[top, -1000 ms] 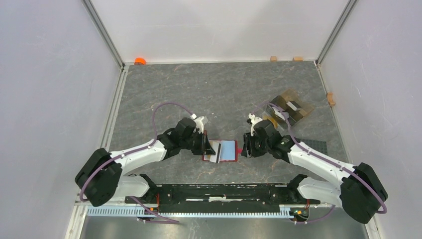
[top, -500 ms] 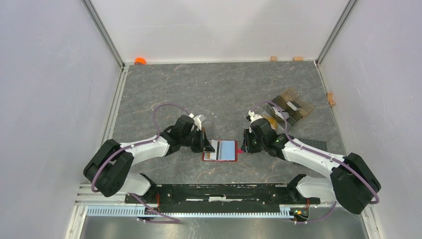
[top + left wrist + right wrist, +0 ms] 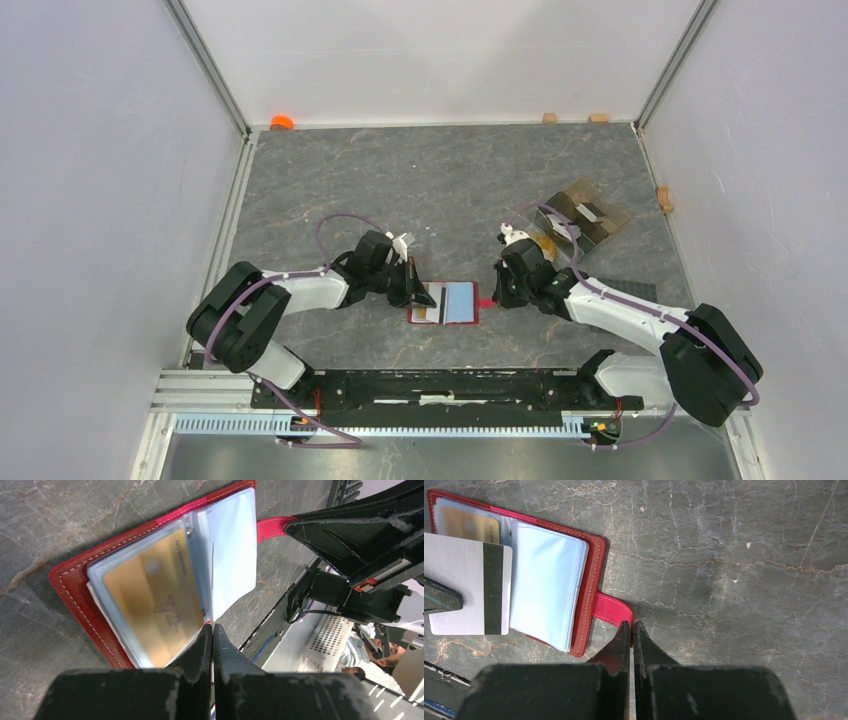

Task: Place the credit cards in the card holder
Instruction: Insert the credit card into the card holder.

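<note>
Pinching silver card (image 3: 459,565) in left fingers (image 3: 200,652), right fingers (image 3: 618,647) closed, touching card holder tab (image 3: 611,607)

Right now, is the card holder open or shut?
Open: the card holder lies spread flat, clear sleeves and a gold card showing.

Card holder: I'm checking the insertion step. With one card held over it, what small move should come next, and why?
Probably ease the left pincer onward so its striped card slides into the empty light-blue sleeve. The right pincer is shut on the red strap, steadying the card holder, and a gold card already fills another pocket.
</note>
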Robot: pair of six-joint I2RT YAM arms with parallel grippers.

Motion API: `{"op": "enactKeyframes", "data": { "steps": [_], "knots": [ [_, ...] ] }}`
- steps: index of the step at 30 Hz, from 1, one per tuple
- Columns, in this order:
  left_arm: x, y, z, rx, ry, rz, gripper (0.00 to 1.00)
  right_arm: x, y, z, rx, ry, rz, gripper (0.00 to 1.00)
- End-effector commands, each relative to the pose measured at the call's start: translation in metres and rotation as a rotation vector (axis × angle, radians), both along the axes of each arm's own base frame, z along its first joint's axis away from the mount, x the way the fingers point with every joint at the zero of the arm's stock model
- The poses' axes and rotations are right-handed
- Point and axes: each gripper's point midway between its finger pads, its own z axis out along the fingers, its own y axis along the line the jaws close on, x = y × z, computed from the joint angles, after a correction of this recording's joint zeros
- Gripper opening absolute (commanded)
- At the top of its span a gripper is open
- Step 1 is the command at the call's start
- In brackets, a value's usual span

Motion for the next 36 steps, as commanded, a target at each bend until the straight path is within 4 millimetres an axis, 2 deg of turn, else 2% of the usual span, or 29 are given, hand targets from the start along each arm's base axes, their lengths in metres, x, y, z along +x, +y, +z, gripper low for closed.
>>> {"op": "enactKeyframes", "data": {
  "steps": [1,22,36],
  "knots": [
    [0.005,-0.009,0.006,-0.066,0.033,0.013,0.02,0.009,-0.002,0.006,-0.030,-0.034,-0.018,0.00],
    [0.006,-0.013,-0.013,-0.095,0.092,0.036,0.02,0.009,-0.005,0.005,-0.046,-0.031,-0.030,0.00],
    [0.016,-0.015,-0.020,-0.143,0.068,0.114,0.02,0.008,0.000,0.004,-0.040,-0.031,-0.020,0.00]
  ]
}}
